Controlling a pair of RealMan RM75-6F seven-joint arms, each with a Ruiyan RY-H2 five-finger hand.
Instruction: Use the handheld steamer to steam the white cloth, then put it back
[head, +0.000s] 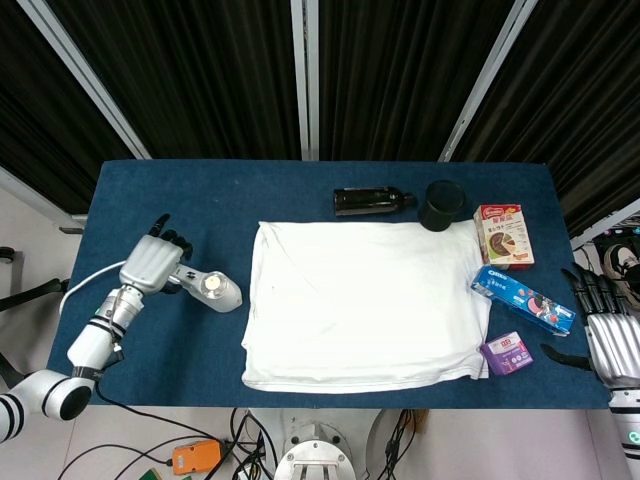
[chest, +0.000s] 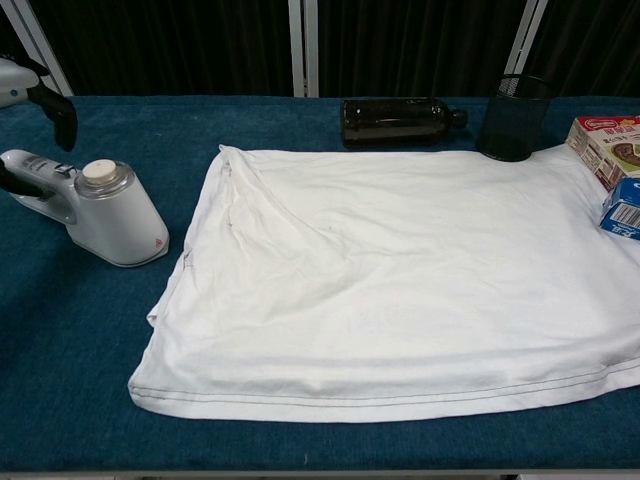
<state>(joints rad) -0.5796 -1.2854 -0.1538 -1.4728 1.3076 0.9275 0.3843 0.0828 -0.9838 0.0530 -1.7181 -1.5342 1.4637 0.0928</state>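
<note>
The white handheld steamer (head: 207, 289) lies on the blue table (head: 180, 200) at the left, with its handle pointing left. In the chest view the steamer (chest: 102, 214) stands left of the cloth. My left hand (head: 153, 264) hovers over the handle end with its fingers spread and is not closed around it. Its dark fingertips (chest: 58, 116) show at the chest view's left edge. The white cloth (head: 365, 305) is spread flat in the middle of the table, and the cloth (chest: 400, 280) fills most of the chest view. My right hand (head: 610, 342) hangs open beyond the table's right edge.
A dark bottle (head: 372, 201) lies behind the cloth beside a black mesh cup (head: 442, 205). At the cloth's right edge are a red-and-white snack box (head: 503, 235), a blue biscuit box (head: 522, 299) and a small purple box (head: 507, 352). The steamer's white cord (head: 85, 280) runs off the left edge.
</note>
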